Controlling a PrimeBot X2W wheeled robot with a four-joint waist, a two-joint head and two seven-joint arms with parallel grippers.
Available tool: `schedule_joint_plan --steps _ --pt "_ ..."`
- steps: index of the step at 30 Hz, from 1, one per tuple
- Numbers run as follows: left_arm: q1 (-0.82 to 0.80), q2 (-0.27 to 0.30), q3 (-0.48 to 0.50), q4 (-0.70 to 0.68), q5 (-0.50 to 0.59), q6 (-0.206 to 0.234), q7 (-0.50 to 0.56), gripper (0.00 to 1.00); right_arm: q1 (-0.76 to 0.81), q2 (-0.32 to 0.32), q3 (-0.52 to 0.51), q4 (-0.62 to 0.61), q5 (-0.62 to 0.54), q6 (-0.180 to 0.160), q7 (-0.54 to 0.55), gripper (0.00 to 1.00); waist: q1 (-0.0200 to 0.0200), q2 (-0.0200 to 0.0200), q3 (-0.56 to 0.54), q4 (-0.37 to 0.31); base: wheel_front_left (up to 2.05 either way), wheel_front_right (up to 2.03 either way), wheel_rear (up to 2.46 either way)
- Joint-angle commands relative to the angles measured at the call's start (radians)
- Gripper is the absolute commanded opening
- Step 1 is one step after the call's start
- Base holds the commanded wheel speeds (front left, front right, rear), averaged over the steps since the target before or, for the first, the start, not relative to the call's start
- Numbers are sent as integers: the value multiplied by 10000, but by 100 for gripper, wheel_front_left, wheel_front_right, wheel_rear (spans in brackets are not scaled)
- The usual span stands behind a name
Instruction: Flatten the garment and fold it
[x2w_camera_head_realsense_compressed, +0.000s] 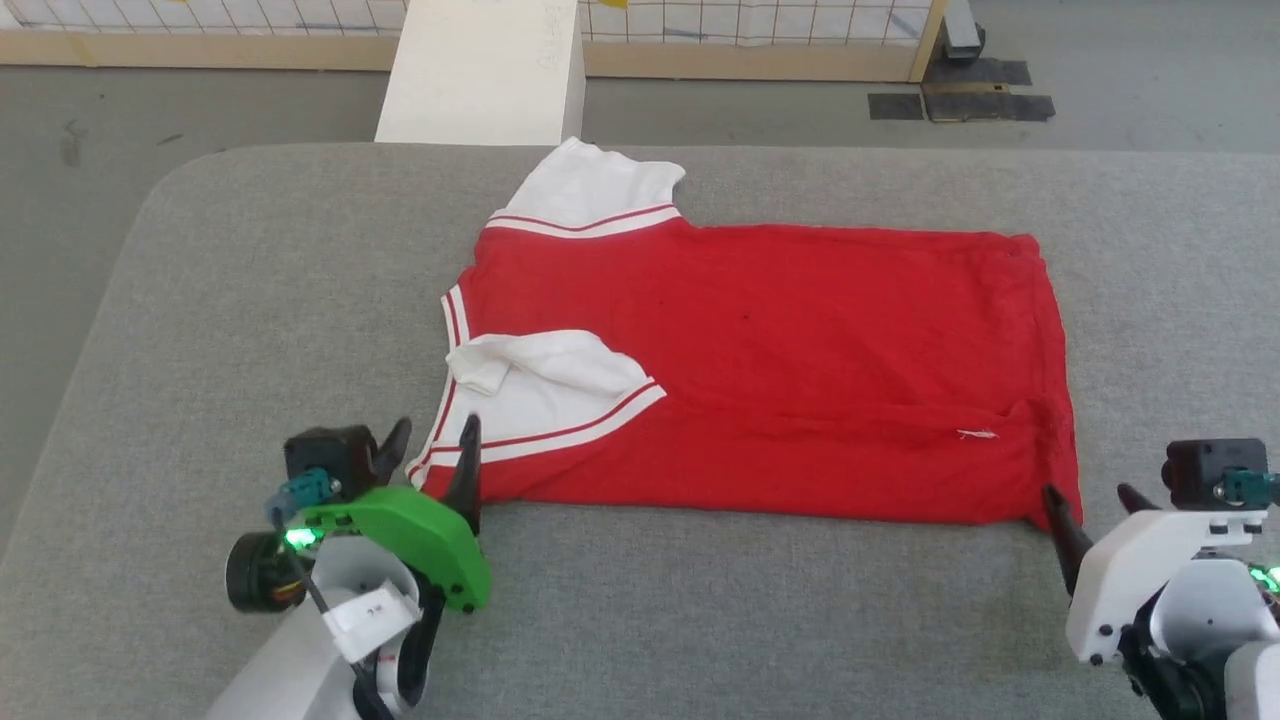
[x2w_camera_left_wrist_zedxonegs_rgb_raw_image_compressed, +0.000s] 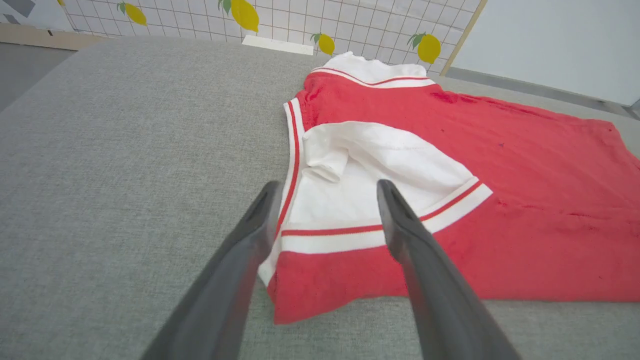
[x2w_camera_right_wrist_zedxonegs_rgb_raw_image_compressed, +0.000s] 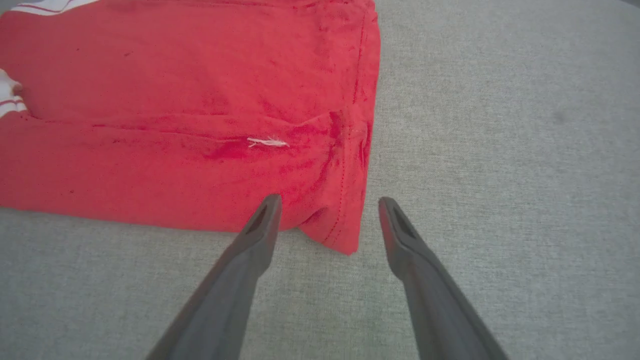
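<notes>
The garment (x2w_camera_head_realsense_compressed: 780, 370), a red T-shirt with white striped sleeves, lies sideways on the grey table, collar end to the left and hem to the right. Its near long edge is folded over, so one white sleeve (x2w_camera_head_realsense_compressed: 545, 385) rests on top of the red body. My left gripper (x2w_camera_head_realsense_compressed: 432, 440) stands open at the near left corner, its fingers over the sleeve's striped trim (x2w_camera_left_wrist_zedxonegs_rgb_raw_image_compressed: 345, 232). My right gripper (x2w_camera_head_realsense_compressed: 1090, 495) is open at the near right hem corner (x2w_camera_right_wrist_zedxonegs_rgb_raw_image_compressed: 345, 235), which lies between its fingers on the table. Neither gripper holds cloth.
The grey padded table (x2w_camera_head_realsense_compressed: 250, 300) extends wide on all but the far side of the shirt. A white block (x2w_camera_head_realsense_compressed: 485, 70) stands behind the table's far edge. Beyond it runs a low gridded wall with lemon prints (x2w_camera_left_wrist_zedxonegs_rgb_raw_image_compressed: 245, 12) and grey floor.
</notes>
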Motion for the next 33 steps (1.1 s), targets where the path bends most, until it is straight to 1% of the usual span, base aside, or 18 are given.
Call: schedule_joint_plan --steps 1,4,9,12,14,15,18,21,22,23,24,27,33 --pt "131 151 -87 27 197 154 202 100 128 92 -53 -210 -28 -15 164 100 0 33 97 -38 0 0 0" --pt "77 349 -245 46 380 468 714 100 248 254 -208 -634 57 -15 421 100 0 33 301 -72 0 0 0" --pt "-34 598 -511 -6 521 808 1651 100 338 329 -315 -1048 255 -15 555 100 0 33 617 -139 0 0 0" --pt "-110 749 -597 28 689 1260 2167 100 341 338 -343 -1179 390 -15 556 100 0 33 765 -200 0 0 0" --pt "-173 807 -538 84 821 1710 2340 100 341 340 -347 -1220 472 -15 538 100 0 33 836 -242 0 0 0" --pt "-178 813 -560 88 838 1858 2513 100 336 341 -342 -1237 533 -15 528 100 0 33 880 -272 0 0 0" --pt "-137 784 -591 -16 766 2074 2869 100 323 342 -327 -1288 686 -15 483 100 0 33 991 -333 0 0 0" --pt "-20 737 -734 -141 484 1916 3418 100 308 342 -334 -1332 729 -15 436 100 0 33 1088 -385 0 0 0" --pt "13 726 -765 -170 389 1847 3559 96 299 342 -341 -1335 731 -15 426 100 0 33 1109 -395 0 0 0" --pt "45 724 -814 -215 296 1757 3713 38 286 343 -349 -1340 722 -15 419 100 0 33 1135 -405 0 0 0" --pt "56 721 -827 -269 235 1693 3773 0 276 343 -357 -1346 704 -15 422 100 0 33 1153 -405 0 0 0" --pt "59 669 -764 -475 110 1564 3662 0 245 343 -415 -1322 613 -15 477 100 0 33 1123 -345 0 0 0" --pt "-6 619 -598 -1062 203 1477 2961 0 -65 343 -578 -889 677 -15 880 100 0 33 962 -123 0 0 0"
